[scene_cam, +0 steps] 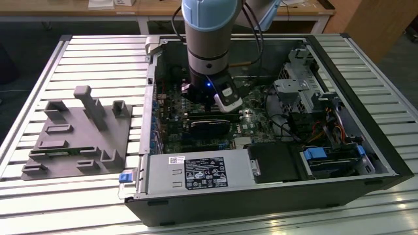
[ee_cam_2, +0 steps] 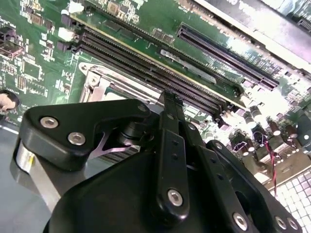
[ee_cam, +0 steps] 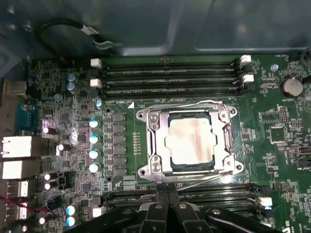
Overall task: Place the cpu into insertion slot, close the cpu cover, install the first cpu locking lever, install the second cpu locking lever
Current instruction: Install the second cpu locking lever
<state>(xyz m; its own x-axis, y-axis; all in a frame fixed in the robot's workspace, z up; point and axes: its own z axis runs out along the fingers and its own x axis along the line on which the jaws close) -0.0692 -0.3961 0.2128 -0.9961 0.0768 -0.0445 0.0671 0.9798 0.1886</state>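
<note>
In the first wrist view the cpu (ee_cam: 190,141) lies flat in the insertion slot (ee_cam: 144,171), its dull tan face showing through the window of the cpu cover (ee_cam: 156,141). The silvery cover lies down over the socket. One thin wire locking lever (ee_cam: 184,104) runs along one side of the socket, and a second lever (ee_cam: 204,177) runs along the opposite side. My gripper (ee_cam: 168,195) is shut with nothing between its black fingers. Its tips sit just outside the socket, by the second lever. In the second wrist view the gripper (ee_cam_2: 168,99) hangs over the socket's corner (ee_cam_2: 95,80).
Long black memory slots (ee_cam: 170,73) flank the socket on both sides. In the exterior view the arm (scene_cam: 207,73) reaches down into the open computer case (scene_cam: 385,161), above a memory module. A grey parts fixture (scene_cam: 78,139) stands on the slatted table at the exterior view's left.
</note>
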